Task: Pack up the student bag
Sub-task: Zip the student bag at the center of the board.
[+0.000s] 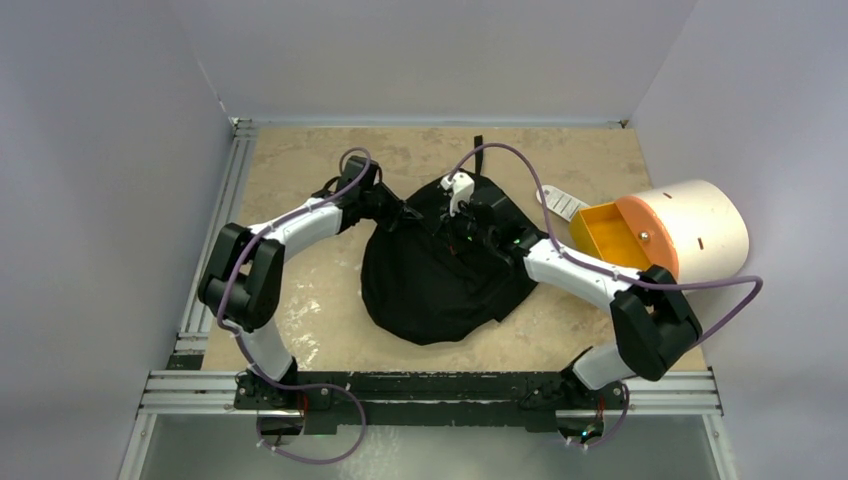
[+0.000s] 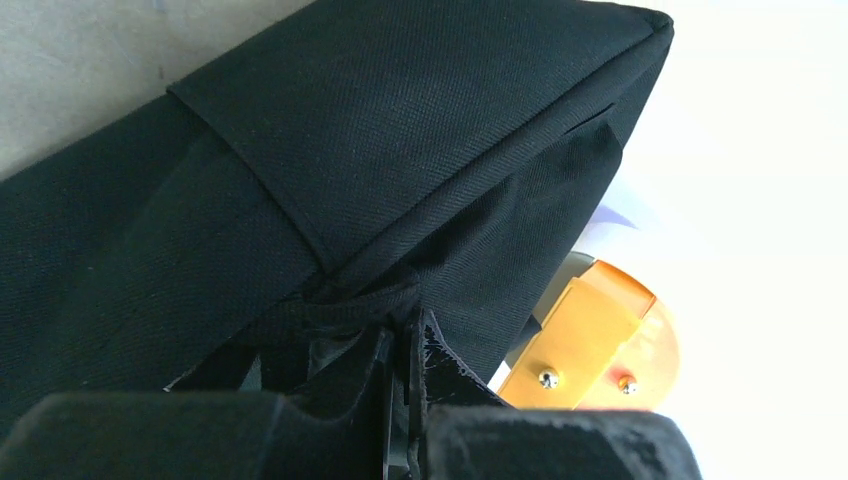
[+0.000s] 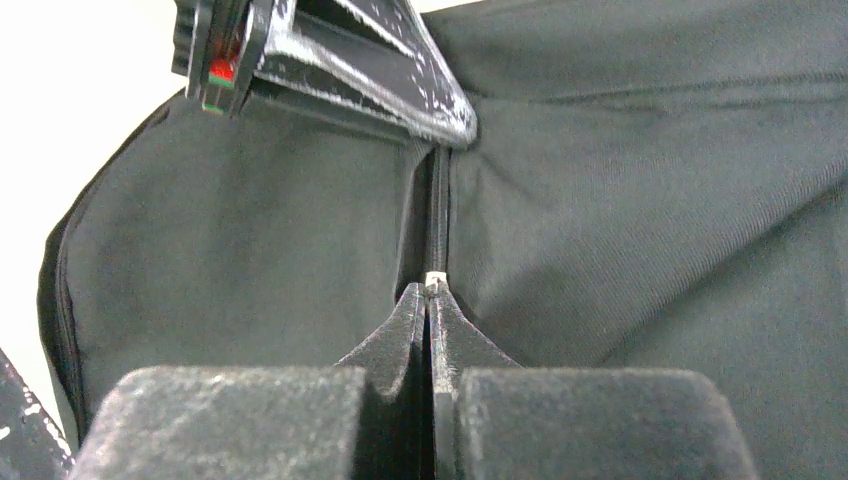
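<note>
Top external view: black backpack (image 1: 440,285) mid-tabletop (image 1: 300,160), both arms on it

The backpack lies slumped in the middle of the tan tabletop, with its black top loop (image 1: 478,147) pointing toward the far edge. The left arm (image 1: 290,225) reaches in from the left to the bag's upper left edge. The right arm (image 1: 575,265) comes in from the right and ends over the bag's upper middle. The two wrists are near each other, above the far half of the bag.

From the left wrist, the left jaws are closed. A bunched fold (image 2: 350,302) of the bag's black cloth gathers right at their tips and is pinched between them. A stitched seam crosses the fabric above the fold.

From the right wrist, the right jaws are pressed fully together, with a small pale zipper tab (image 3: 433,277) nipped at their very tips. The zipper (image 3: 438,215) runs straight up from the tab between two dark panels (the cloth looks greyer in this light). A scuffed black part (image 3: 340,70) hangs across the top of that view; I cannot tell what it is.

At the right side of the tabletop, well apart from the backpack, a cream cylinder (image 1: 705,225) lies on its side. Its end is orange, and an orange drawer (image 1: 605,232) is pulled out toward the bag. A white tag (image 1: 565,204) lies just beside the drawer, between it and the bag's far right corner.
</note>
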You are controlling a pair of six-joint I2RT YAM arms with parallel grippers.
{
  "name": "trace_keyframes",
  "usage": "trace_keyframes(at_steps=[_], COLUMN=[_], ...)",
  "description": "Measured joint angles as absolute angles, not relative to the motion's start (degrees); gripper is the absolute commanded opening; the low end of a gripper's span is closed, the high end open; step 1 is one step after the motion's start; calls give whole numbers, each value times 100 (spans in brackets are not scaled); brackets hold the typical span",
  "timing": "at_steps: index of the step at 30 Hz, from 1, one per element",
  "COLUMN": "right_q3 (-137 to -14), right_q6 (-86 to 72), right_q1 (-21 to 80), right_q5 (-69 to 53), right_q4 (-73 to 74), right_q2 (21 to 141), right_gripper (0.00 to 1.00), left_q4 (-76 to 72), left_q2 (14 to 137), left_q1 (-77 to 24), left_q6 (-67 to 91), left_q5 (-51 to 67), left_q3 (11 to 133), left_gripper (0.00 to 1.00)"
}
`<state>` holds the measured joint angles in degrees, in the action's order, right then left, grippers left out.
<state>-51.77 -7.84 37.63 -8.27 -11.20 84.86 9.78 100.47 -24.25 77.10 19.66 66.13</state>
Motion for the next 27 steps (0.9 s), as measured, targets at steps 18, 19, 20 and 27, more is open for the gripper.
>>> trace_keyframes(at_steps=[18, 19, 20, 27], right_q3=[-5159, -5137, -5105, -4862], right_q6=[-1295, -1330, -1378, -1723], right_q1=[3743, 3743, 3743, 3743], right_q5=[-552, -548, -548, -541], right_q4=[-12, 19, 45, 204], right_q2=[7699, 7686, 7666, 7472], right_gripper=[0, 0, 0, 0], left_q4=[1498, 1542, 1577, 1800], left_q2=[10770, 10829, 10886, 11190], left_q1=[-1905, -1885, -1865, -1693], left_q6=[6785, 6711, 6632, 6125], left_q5=[2145, 2158, 2180, 2281], left_q3=[7671, 7762, 7846, 8270], left_gripper=[0, 0, 0, 0])
